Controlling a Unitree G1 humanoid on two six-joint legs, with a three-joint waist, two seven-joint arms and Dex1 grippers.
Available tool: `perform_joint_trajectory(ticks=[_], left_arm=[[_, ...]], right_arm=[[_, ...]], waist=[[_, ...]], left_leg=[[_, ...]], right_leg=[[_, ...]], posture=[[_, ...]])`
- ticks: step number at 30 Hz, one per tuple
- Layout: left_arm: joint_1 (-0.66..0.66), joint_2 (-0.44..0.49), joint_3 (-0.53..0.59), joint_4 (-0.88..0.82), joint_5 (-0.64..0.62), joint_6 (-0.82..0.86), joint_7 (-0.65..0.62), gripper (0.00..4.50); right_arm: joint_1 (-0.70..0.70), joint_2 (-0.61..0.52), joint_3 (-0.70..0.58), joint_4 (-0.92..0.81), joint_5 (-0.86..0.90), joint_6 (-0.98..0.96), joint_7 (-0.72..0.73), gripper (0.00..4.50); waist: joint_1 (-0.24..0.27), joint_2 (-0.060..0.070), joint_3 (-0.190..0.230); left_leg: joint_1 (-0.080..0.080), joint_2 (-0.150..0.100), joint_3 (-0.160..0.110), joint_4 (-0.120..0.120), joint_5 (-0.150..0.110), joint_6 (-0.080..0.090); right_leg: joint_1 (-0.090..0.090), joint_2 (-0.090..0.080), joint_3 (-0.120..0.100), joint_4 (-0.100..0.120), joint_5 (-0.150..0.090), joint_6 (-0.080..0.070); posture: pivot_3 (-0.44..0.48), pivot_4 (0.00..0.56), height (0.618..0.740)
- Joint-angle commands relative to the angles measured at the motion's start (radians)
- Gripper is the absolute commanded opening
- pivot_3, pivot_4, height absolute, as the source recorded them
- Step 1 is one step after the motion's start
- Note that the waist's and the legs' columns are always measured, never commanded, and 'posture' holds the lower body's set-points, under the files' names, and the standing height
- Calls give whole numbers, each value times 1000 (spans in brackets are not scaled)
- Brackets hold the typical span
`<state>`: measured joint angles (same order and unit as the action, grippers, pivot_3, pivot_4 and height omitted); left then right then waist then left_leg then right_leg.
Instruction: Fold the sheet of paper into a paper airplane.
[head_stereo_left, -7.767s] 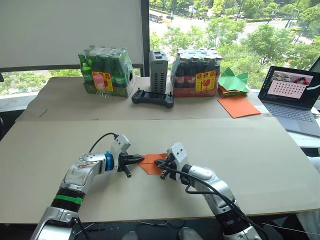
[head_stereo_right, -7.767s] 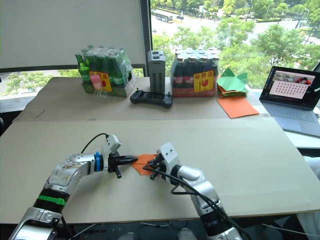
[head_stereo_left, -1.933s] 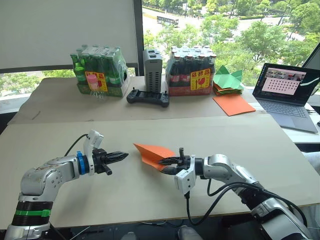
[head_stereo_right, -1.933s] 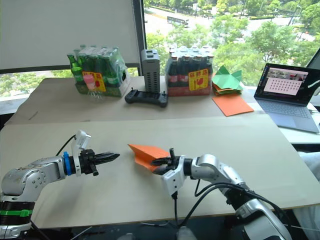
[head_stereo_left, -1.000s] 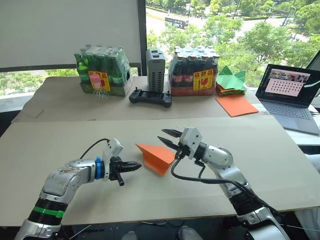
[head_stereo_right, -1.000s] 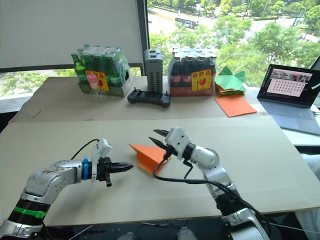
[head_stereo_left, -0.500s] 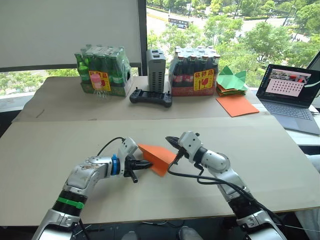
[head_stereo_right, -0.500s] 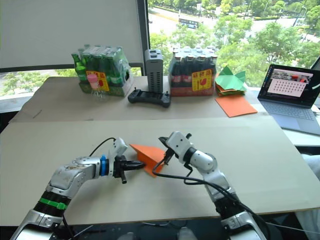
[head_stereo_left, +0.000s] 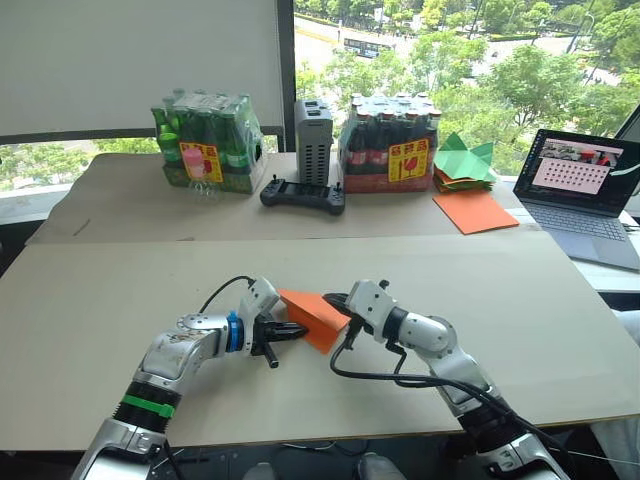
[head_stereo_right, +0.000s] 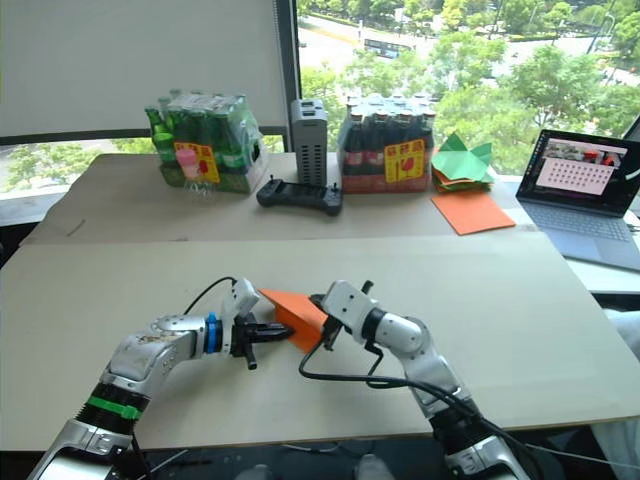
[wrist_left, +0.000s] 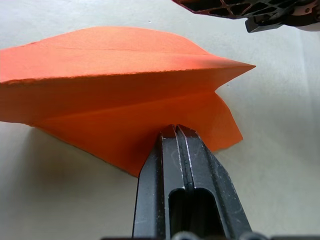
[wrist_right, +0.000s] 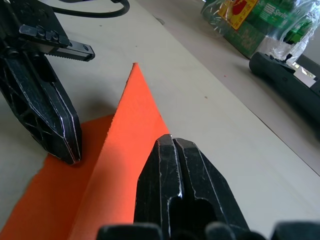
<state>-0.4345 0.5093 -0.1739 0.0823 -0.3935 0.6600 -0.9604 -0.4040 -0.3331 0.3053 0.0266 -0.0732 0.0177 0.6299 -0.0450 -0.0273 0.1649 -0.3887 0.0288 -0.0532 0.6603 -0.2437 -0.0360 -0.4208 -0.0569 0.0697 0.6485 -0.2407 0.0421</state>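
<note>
The sheet of paper is bright orange and folded into a pointed dart shape with a raised wing. It lies at the middle of the near table. My left gripper comes in from the left. It is shut, with its tips on the edge of the paper's lower flap. My right gripper comes in from the right. It is shut, and its tips are at the far edge of the paper. The left gripper's fingers rest on the flap beside the raised ridge.
On the far table stand a pack of green bottles, a grey box, a black controller and a pack of dark bottles. At the right lie green folded papers, a smooth orange sheet and an open laptop.
Over the last second my left gripper moved right onto the paper's lower flap. My right gripper, open above the paper a second ago, has shut and come down onto its far edge.
</note>
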Motion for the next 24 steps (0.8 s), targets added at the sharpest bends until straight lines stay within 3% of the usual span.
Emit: perform_joint_trajectory(ticks=[1, 7, 24], left_arm=[[-2, -2, -11, 10, 17, 6, 0, 0], [2, -1, -7, 7, 17, 9, -1, 0], [33, -8, 4, -17, 11, 15, 20, 0]], right_arm=[[15, -9, 16, -56, -2, 64, 27, 19], [25, -12, 23, -77, 0, 153, 45, 19], [66, -39, 86, -144, -9, 176, 127, 19]], waist=[[0, 0, 0], [0, 0, 0], [-1, 0, 0]], left_leg=[[0, 0, 0, 0, 0, 0], [0, 0, 0, 0, 0, 0], [0, 0, 0, 0, 0, 0]], right_leg=[[0, 0, 0, 0, 0, 0], [0, 0, 0, 0, 0, 0], [0, 0, 0, 0, 0, 0]], posture=[[0, 150, 740], [0, 150, 740], [0, 150, 740]])
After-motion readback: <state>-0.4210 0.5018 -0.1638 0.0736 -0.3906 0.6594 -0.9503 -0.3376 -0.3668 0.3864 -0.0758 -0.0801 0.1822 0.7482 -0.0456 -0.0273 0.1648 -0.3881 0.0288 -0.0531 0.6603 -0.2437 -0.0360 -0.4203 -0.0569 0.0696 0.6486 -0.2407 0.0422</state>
